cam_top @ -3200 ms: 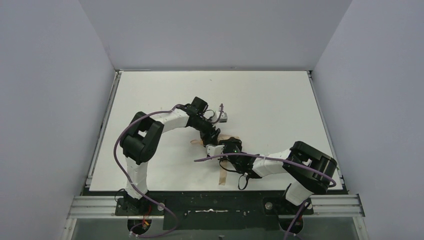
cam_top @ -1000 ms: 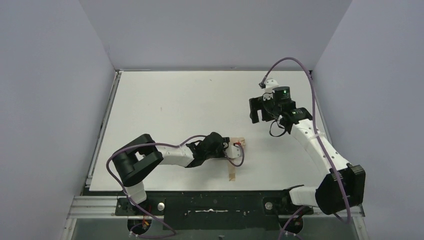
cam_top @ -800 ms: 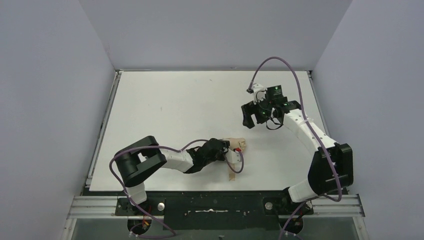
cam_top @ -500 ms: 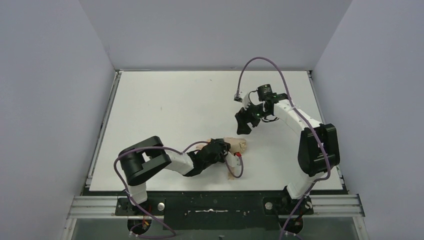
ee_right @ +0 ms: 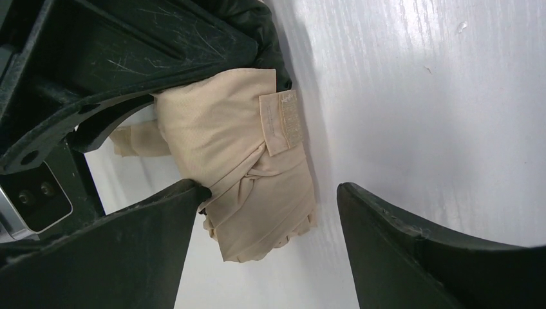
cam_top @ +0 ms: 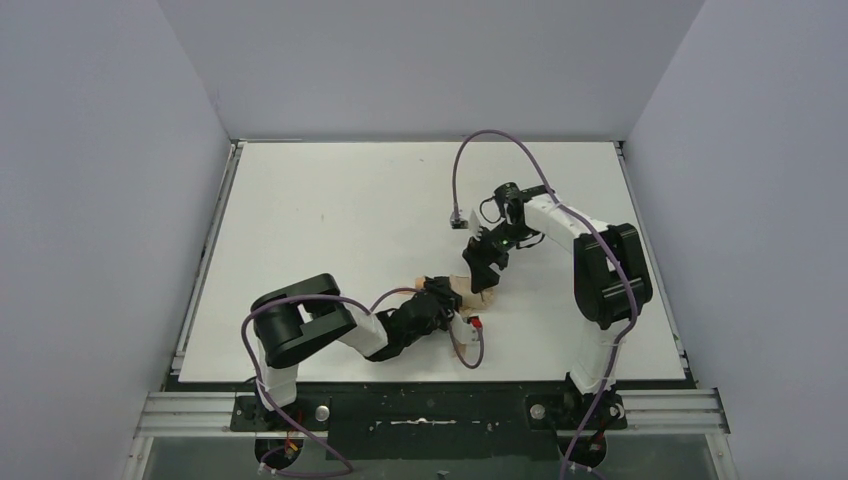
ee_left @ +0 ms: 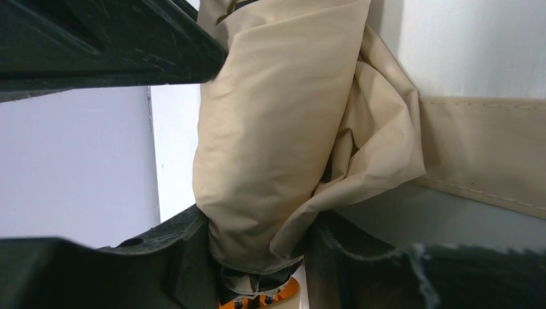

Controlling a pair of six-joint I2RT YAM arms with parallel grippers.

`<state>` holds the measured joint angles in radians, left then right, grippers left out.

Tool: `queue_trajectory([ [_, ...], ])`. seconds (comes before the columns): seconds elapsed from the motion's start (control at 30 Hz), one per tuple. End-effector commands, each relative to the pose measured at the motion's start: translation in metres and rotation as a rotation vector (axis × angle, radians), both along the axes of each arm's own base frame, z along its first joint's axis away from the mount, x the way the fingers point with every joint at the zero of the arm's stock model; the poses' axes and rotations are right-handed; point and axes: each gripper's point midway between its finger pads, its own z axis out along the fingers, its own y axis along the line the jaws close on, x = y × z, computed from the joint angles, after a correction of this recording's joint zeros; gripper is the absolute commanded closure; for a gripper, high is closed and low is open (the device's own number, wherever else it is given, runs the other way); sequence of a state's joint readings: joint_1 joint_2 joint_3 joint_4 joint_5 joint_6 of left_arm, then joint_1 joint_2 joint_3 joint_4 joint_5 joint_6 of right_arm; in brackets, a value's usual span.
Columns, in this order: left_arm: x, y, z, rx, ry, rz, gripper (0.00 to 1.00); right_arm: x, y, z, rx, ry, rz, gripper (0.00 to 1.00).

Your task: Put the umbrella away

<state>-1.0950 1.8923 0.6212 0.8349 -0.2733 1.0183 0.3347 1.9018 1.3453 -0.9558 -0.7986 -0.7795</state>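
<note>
The umbrella (cam_top: 479, 296) is a folded tan fabric bundle lying on the white table near its front middle. My left gripper (cam_top: 452, 300) reaches in low from the left and is shut on the bundle; in the left wrist view the fabric (ee_left: 277, 129) fills the gap between the left gripper's (ee_left: 257, 248) fingers. My right gripper (cam_top: 483, 275) hangs open over the umbrella's free end. In the right wrist view the right gripper's (ee_right: 267, 193) jaws straddle the bundle (ee_right: 248, 167), and the left finger (ee_right: 161, 219) touches the fabric. The shaft and handle are hidden.
A flat tan fabric band (ee_left: 489, 154) lies on the table beside the bundle and shows in the top view (cam_top: 460, 347) under the left arm's purple cable (cam_top: 478, 345). The right arm's cable (cam_top: 470, 160) loops over the far table. Grey walls enclose the table (cam_top: 330, 200).
The right arm swung from the far right of the table in and down to the umbrella, jaws open. The left gripper kept hold of the umbrella and its arm shifted slightly.
</note>
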Motion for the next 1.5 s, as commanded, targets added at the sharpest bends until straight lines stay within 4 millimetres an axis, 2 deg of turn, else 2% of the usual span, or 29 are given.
queue_trajectory([
  [0.0,-0.013,0.017,-0.039,0.125,0.059,-0.020,1.00,0.000,0.004,0.007,0.028,-0.013,0.039,0.19],
  [0.1,-0.013,0.018,-0.041,0.132,0.056,-0.018,1.00,-0.003,0.001,-0.001,-0.001,0.008,0.037,0.20],
  [0.27,-0.011,0.018,-0.037,0.116,0.047,-0.004,1.00,-0.006,-0.004,-0.016,-0.054,0.046,0.022,0.30],
  [0.5,-0.003,0.018,-0.027,0.072,0.020,0.044,1.00,-0.018,-0.011,-0.044,-0.161,0.096,-0.005,0.51],
  [0.63,0.003,0.016,-0.006,-0.010,-0.007,0.091,1.00,-0.018,-0.023,-0.061,-0.271,0.071,-0.050,0.66],
  [0.77,0.005,0.015,0.020,-0.094,-0.017,0.120,0.57,-0.017,-0.026,-0.066,-0.311,0.022,-0.095,0.72],
  [0.83,0.004,0.015,0.033,-0.132,-0.016,0.127,0.47,-0.013,-0.027,-0.067,-0.323,-0.013,-0.122,0.73],
  [1.0,-0.005,0.020,0.063,-0.213,-0.008,0.151,0.38,0.002,-0.033,-0.067,-0.366,-0.134,-0.181,0.75],
  [1.2,-0.033,0.037,0.093,-0.321,0.056,0.187,0.37,0.013,-0.039,-0.061,-0.425,-0.283,-0.214,0.75],
  [1.33,-0.044,0.056,0.114,-0.434,0.170,0.234,0.38,0.011,-0.032,-0.053,-0.439,-0.380,-0.178,0.74],
  [1.47,-0.038,0.083,0.139,-0.572,0.259,0.315,0.38,0.006,-0.023,-0.045,-0.436,-0.459,-0.170,0.74],
])
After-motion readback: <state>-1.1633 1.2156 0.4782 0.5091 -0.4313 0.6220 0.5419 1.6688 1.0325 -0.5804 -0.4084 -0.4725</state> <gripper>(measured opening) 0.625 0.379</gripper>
